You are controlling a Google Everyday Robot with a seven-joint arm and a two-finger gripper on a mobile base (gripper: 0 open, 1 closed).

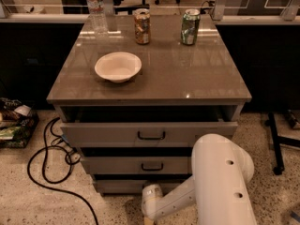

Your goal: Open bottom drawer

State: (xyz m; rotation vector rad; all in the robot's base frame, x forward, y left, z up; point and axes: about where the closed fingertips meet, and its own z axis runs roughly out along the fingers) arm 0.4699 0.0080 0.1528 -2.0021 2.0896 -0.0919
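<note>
The bottom drawer (pixel 119 185) is the lowest, narrowest grey front of the cabinet, just above the floor. Only a strip of its panel shows, and its handle is hidden behind my white wrist. My arm (pixel 220 182) comes in from the lower right and bends down in front of that drawer. The gripper (pixel 149 221) is at the picture's bottom edge, below the wrist and in front of the drawer's middle. Above are the middle drawer (pixel 140 165) and the top drawer (pixel 150 135), each with a black bar handle.
On the cabinet top (pixel 187 78) are a white bowl (pixel 117 66), two cans (pixel 142 26) (pixel 190 27) and a plastic bottle (pixel 96 8). A black cable (pixel 47 172) loops over the floor at the left beside some clutter (pixel 14 125). A black stand leg (pixel 276 144) is at the right.
</note>
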